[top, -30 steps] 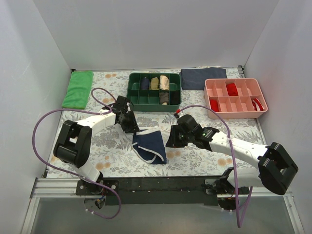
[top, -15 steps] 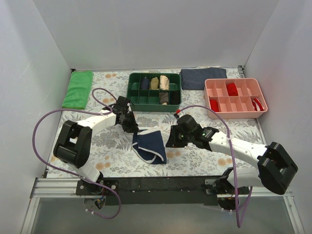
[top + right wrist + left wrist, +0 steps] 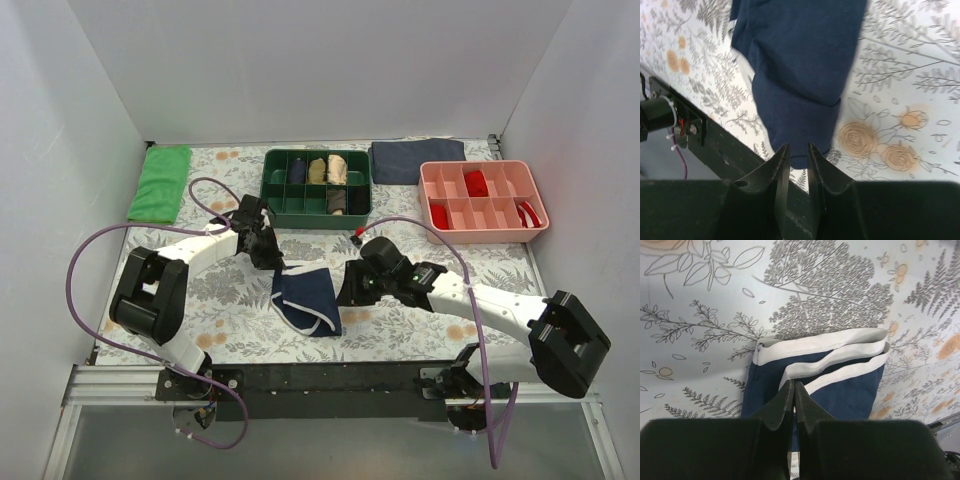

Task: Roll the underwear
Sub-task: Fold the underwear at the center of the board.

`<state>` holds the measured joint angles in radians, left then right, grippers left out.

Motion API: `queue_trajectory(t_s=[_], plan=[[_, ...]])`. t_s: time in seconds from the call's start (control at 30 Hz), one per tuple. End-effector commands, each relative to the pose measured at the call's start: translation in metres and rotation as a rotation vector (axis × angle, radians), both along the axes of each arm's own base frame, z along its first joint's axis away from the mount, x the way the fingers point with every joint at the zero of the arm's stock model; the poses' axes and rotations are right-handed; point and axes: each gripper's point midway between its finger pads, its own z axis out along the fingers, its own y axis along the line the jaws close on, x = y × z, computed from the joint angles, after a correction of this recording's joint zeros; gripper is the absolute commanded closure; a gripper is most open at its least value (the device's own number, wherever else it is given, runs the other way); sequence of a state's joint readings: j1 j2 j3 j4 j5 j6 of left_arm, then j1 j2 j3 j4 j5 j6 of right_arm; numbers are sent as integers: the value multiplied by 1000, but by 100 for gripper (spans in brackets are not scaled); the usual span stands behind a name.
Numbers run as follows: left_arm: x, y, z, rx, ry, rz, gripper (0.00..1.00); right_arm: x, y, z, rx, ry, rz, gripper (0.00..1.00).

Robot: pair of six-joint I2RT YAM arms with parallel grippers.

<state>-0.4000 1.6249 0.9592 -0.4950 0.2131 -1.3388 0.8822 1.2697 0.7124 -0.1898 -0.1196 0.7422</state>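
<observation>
1. The table [image 3: 230,300], under a grey floral cloth, fills the floor of the white booth.
2. The right arm [image 3: 480,300] lies low and stretched out from its base at 5 o'clock, reaching toward the middle. The left arm [image 3: 190,250] rises from its base at 7 o'clock, bends at the elbow and reaches across toward the middle.
3. A pink tray [image 3: 485,236] sits at 2 o'clock and a green tray [image 3: 300,218] at 12 o'clock, both with dividers.
4. A dark folded cloth [image 3: 415,158] lies behind and between the 2 trays. A green cloth [image 3: 160,185] lies at 10 o'clock.
5. The underwear [image 3: 310,290] lies near the table's middle, between the 2 claws. Its long axis runs from 11 o'clock to 5 o'clock, and white piping shows on the side facing 7 o'clock.
6. The left gripper [image 3: 276,264] is at the garment's 11 o'clock corner. In the left wrist view its fingers are pinched tight on the white band.
7. The right gripper [image 3: 346,296] sits just beside the garment's 3 o'clock edge. Its fingers stand slightly apart and nothing is caught between them.
</observation>
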Motion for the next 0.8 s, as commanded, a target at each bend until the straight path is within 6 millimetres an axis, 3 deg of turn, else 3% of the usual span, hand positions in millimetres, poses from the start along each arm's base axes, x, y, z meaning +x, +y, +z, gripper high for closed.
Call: queue_trajectory(t_s=[0.0, 0.23, 0.4, 0.53, 0.77], plan=[[19, -8, 31, -20, -99, -38, 100, -16, 17, 6, 45, -19, 91, 72], [26, -10, 33, -18, -111, -56, 100, -33, 24, -8, 36, 17, 113, 76], [22, -8, 28, -11, -99, -51, 100, -34, 27, -18, 13, 33, 118, 76], [19, -6, 27, -5, -96, -46, 100, -37, 30, -37, -33, 78, 145, 77], [19, -4, 34, 10, -87, -53, 100, -35, 45, -47, -34, 75, 181, 78]])
